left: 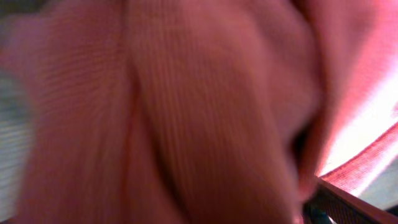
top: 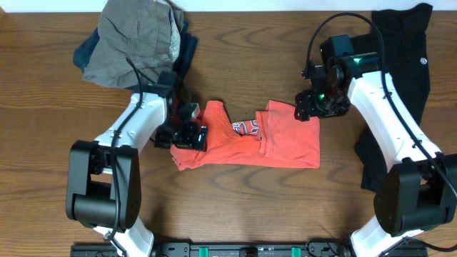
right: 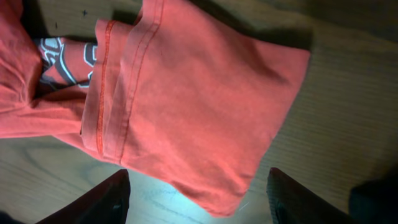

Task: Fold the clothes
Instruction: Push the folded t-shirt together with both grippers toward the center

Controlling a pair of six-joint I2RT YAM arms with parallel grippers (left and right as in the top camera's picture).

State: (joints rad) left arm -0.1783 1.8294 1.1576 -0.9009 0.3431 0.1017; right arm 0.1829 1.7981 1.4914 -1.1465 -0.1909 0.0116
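Long axis of the red T-shirt ran from left gripper to right gripper. Left was buried in it (closure indiscernible); right hovered over a corner, fingers apart.

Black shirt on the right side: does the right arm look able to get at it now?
Probably yes. The black shirt lies uncovered beside the right arm, and the right gripper hovers with open jaws over the coral T-shirt, holding nothing.

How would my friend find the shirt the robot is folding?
Look at the middle of the wooden table. The coral-red T-shirt lies there, partly folded. Only it is bright with white chest print; the grey-khaki pile sits far left and the black shirt far right.
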